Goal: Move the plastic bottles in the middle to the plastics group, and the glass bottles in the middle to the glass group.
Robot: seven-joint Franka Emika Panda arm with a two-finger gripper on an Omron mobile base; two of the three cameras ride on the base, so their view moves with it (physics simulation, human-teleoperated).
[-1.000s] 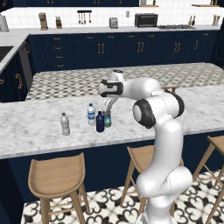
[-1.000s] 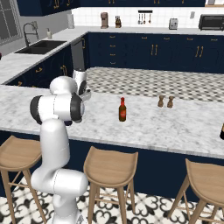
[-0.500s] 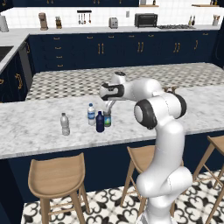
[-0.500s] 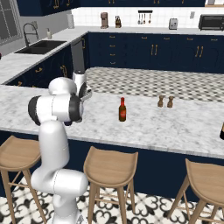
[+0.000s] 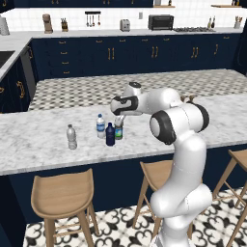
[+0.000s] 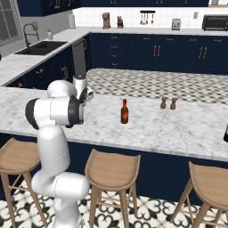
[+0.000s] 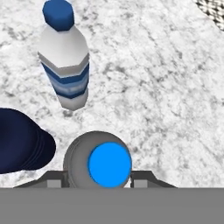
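Note:
My gripper [image 5: 118, 122] is shut on the dark plastic bottle with the blue cap [image 7: 109, 164] and blue-green label [image 5: 118, 132], one fingertip [image 7: 54, 179] on either side of its shoulder. The bottle is upright at the counter, close beside the solid navy bottle [image 5: 110, 134] [image 7: 21, 145]. Just past them stands the blue-labelled clear water bottle [image 5: 100, 126] [image 7: 64, 65], and the greyish unlabelled water bottle [image 5: 72, 137] is further left. The amber glass bottle [image 6: 124, 111] stands alone mid-counter. Two small brown mills sit to its right.
The marble island counter [image 5: 34, 140] runs across the view, with wooden stools [image 5: 62, 195] along its near edge. A dark bottle [image 6: 225, 133] shows at the far right edge of the counter. Open marble lies between the water bottles and the amber bottle.
The hand has sunk slightly with the blue-capped bottle still gripped beside the navy bottle. The other bottles have not moved.

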